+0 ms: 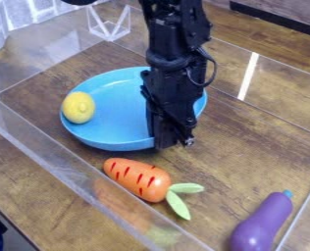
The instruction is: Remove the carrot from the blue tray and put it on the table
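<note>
The orange carrot [136, 178] with pale green leaves lies on the wooden table [256, 157], just in front of the blue tray's [115, 123] near rim and apart from it. My gripper [173, 138] hangs straight down over the tray's right front rim, above and behind the carrot. Its fingers are shut on the tray's rim. A round yellow lemon [77, 106] sits in the tray at its left side.
A purple eggplant [259, 225] lies on the table at the front right. Clear acrylic walls [66, 167] edge the table along the front left and the back.
</note>
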You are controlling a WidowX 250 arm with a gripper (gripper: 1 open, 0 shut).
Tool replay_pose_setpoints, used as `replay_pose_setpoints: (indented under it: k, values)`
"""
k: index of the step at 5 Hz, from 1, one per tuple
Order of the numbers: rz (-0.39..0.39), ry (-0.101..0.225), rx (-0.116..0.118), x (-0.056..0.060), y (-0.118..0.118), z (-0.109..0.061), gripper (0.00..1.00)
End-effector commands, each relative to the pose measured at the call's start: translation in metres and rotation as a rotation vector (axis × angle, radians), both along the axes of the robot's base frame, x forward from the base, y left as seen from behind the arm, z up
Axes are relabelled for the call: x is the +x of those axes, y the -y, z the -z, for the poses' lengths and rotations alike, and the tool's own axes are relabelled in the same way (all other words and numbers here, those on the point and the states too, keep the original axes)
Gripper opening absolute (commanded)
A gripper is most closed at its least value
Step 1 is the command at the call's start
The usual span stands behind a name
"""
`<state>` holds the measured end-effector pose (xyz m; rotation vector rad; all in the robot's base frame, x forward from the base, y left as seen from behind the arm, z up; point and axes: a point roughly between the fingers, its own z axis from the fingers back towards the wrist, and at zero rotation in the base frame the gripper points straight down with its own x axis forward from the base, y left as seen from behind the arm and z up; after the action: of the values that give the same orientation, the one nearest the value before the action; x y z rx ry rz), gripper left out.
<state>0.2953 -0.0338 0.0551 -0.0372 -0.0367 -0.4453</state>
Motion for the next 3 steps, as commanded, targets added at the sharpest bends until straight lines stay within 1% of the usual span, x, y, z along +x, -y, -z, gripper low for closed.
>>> replay_pose_setpoints:
  k: [1, 2, 3]
  values:
    - [0.052, 0.063, -0.017, 0.000, 0.025, -0.008, 0.00]
    - [0.090, 0.066, -0.016, -0.002, 0.049, 0.005, 0.00]
    - [0.121, 0.080, -0.010, 0.002, 0.064, 0.010, 0.00]
